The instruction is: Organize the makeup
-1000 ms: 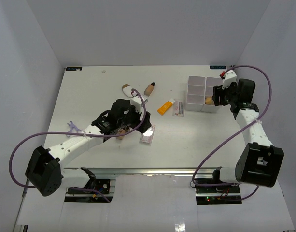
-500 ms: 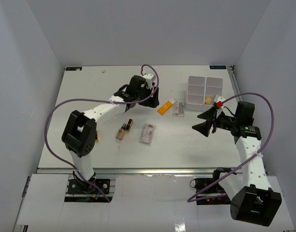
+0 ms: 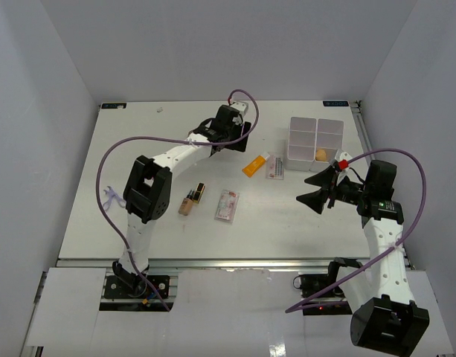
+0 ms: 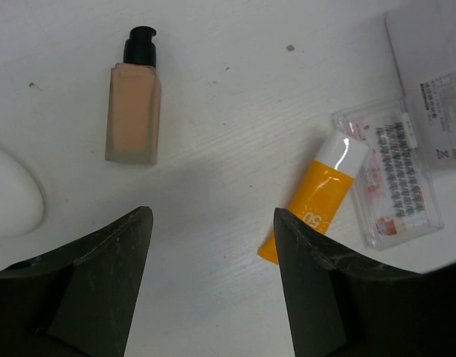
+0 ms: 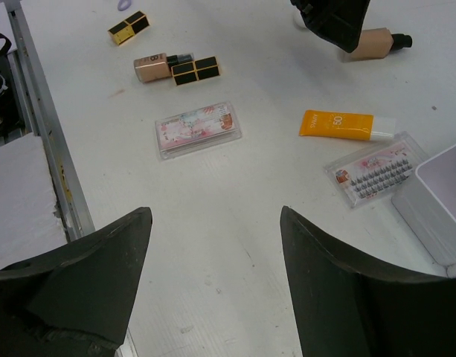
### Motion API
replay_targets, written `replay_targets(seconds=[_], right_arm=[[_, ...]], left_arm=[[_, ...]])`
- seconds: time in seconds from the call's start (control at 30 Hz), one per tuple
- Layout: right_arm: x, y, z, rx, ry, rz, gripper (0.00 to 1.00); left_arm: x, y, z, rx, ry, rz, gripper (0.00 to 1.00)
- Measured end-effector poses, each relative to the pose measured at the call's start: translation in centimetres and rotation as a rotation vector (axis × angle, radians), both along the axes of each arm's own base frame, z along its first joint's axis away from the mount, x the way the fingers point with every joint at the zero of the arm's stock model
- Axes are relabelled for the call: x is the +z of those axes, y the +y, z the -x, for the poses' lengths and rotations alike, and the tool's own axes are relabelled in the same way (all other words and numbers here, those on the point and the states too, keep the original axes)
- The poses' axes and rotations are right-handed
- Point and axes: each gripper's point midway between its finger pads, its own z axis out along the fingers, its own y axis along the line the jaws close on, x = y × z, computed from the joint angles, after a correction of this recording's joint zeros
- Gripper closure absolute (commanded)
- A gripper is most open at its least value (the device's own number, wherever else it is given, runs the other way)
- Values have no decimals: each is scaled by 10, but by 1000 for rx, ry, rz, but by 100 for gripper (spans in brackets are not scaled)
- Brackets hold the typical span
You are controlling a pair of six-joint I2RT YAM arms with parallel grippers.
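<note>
My left gripper [image 3: 230, 138] hangs open over the far middle of the table, nothing between its fingers [image 4: 116, 253]. Just ahead of it lie the tan dark-capped bottle [image 4: 133, 111], the orange white-capped tube [image 4: 324, 197] and a clear palette [image 4: 395, 178]. A white oval piece [image 4: 12, 201] shows at the left edge. My right gripper [image 3: 317, 190] stands open and empty, below the white box [image 3: 303, 126]. It looks over a pink palette [image 5: 198, 130], the tube [image 5: 347, 125] and the clear palette [image 5: 376, 177]. A tan sponge [image 3: 320, 155] sits in the box's near right compartment.
A small tan bottle with gold-and-black cases [image 3: 191, 199] lies left of the pink palette [image 3: 228, 204]. Another gold-and-black case [image 5: 129, 27] lies farther left. The table's metal front rail [image 5: 45, 126] runs along the near edge. A purple loop [image 3: 112, 196] lies at the left.
The left arm swung from beside the pink palette out to the far middle, over the tan bottle. The right arm drew back from the white box, leaving the sponge inside.
</note>
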Motion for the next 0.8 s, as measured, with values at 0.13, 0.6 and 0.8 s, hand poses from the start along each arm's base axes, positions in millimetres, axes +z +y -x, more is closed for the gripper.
replay_targets(seconds=[0.13, 0.6, 0.8], right_arm=[[2, -1, 0, -6, -1, -5, 23], [2, -2, -2, -13, -5, -8, 23], [1, -3, -3, -17, 4, -11, 23]], left_arm=[[-22, 6, -21, 31, -23, -99, 23], [-57, 23, -60, 63, -68, -265, 27], [-66, 34, -67, 65, -60, -282, 30]])
